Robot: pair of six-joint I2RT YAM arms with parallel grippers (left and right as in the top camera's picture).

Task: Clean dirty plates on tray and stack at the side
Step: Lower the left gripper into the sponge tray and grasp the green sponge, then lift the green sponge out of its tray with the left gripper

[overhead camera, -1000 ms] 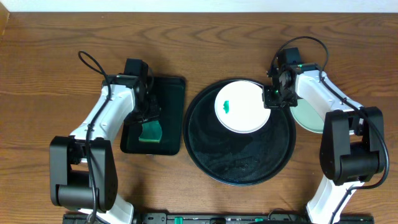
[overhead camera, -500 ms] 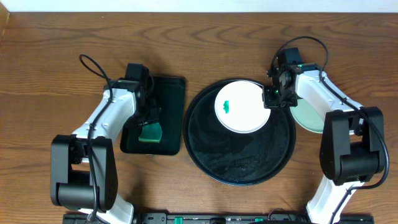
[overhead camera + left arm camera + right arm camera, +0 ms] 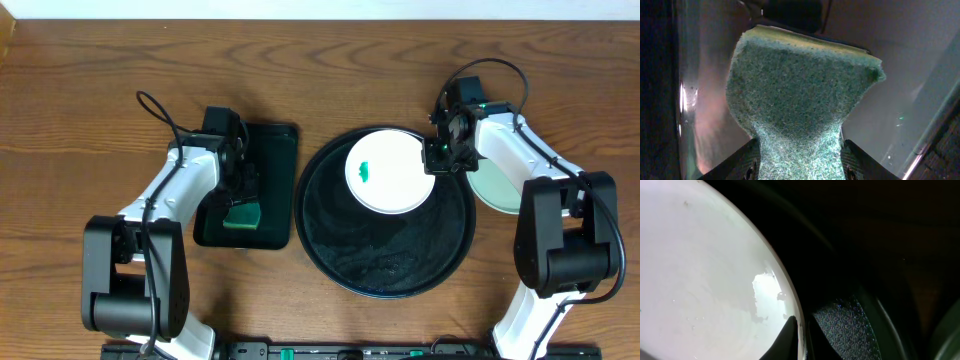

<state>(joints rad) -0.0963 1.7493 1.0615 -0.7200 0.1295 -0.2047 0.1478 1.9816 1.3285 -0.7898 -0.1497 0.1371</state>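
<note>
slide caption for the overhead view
Left gripper is open around a sponge at the green tray; right gripper clamps the smeared white plate on the black tray.

I see a dark brown wooden table (image 3: 80,110) filling nearly my whole overhead view, its grain running in long wavy bands from side to side. A pale strip (image 3: 320,8) runs along the far edge; wall or trim, I cannot tell. The light is even and the shadows are soft.
</note>
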